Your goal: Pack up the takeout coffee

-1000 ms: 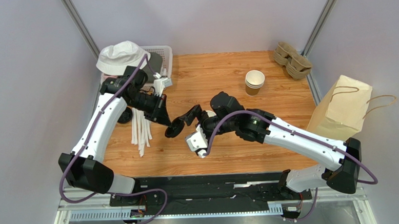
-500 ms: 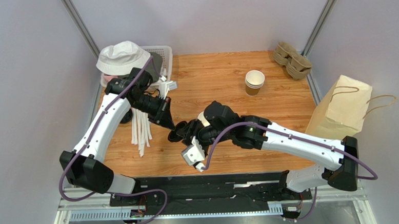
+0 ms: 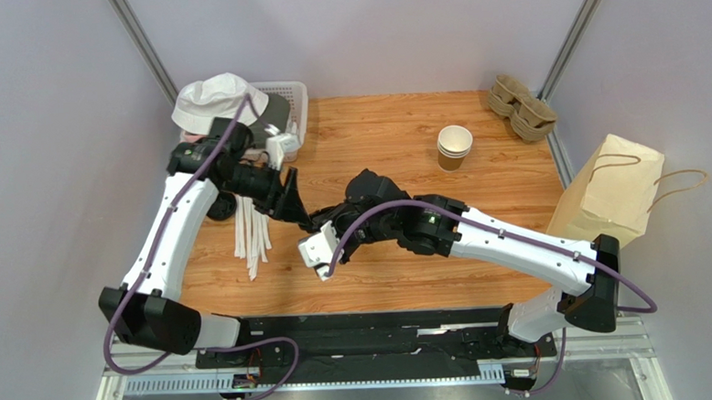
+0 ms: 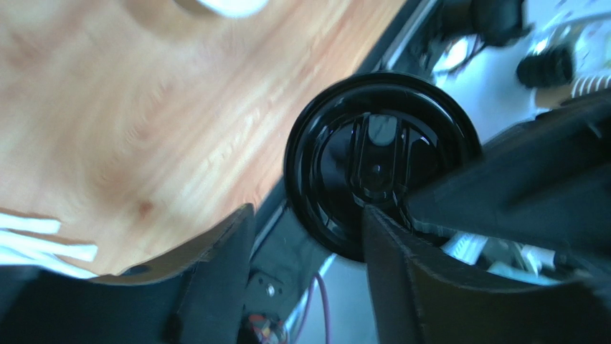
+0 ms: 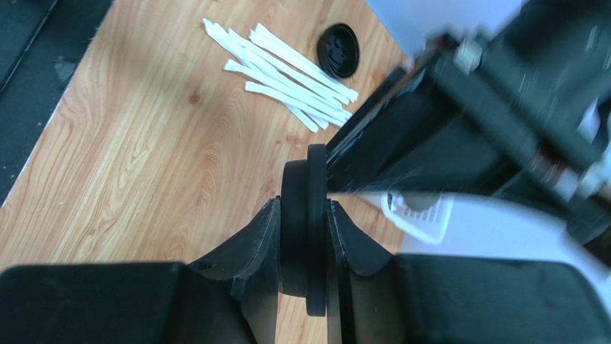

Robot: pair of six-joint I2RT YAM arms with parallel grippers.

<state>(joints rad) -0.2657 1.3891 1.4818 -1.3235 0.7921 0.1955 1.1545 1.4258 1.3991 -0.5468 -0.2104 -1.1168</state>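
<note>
While I watch, my right gripper [image 5: 303, 206] pinches the black lid [image 5: 295, 240], edge toward its camera; left gripper [image 4: 307, 215] is spread beside it. Farther back the coffee cup [image 3: 455, 146] stands upright on the table [image 3: 374, 126], open mouth up. Bag [image 3: 607, 191] at right, contents hidden.

Overhead view looks down — wrist views close, sharing black lid [image 4: 380, 165].
</note>
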